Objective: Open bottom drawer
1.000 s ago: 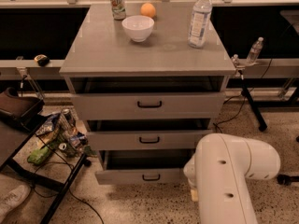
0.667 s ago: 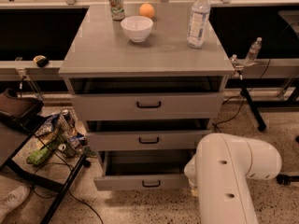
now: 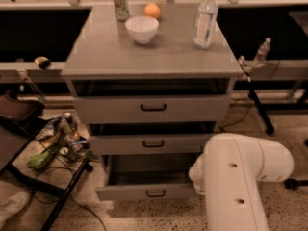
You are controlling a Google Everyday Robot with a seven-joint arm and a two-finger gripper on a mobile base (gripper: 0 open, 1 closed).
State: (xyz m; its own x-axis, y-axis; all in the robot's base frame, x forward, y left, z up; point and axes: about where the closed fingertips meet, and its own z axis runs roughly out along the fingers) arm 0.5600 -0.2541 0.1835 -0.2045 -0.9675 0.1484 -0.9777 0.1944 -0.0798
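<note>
Camera view: grey three-drawer cabinet (image 3: 96, 57) centre frame, seen from above and in front. bottom drawer (image 3: 130, 192) is pulled out partway, its front panel well forward of the two above, with plain grey inside showing behind it. Its black bar handle (image 3: 155, 193) sits mid-panel with nothing touching it. middle drawer (image 3: 120, 144) and top drawer (image 3: 110, 110) both sit further back, each with a dark gap above its front. White arm link (image 3: 240, 177) fills the lower right and overlaps the right end of the bottom drawer. The gripper is mostly hidden behind that link, down at the drawer's right end, so I can't tell its grip state. On the cabinet top: white bowl (image 3: 142, 29) left of centre, an orange (image 3: 152, 10) just behind it, a can (image 3: 121, 4) to the left of the orange, and a clear water bottle (image 3: 205, 18) upright on the right side. All four stand apart from each other. A small bottle (image 3: 262, 52) stands on the ledge to the right of the cabinet. A black-framed stand (image 3: 62, 191) at lower left has loose clutter (image 3: 62, 134) on the floor beside it, including something green (image 3: 41, 160). Speckled floor (image 3: 144, 215) below.
</note>
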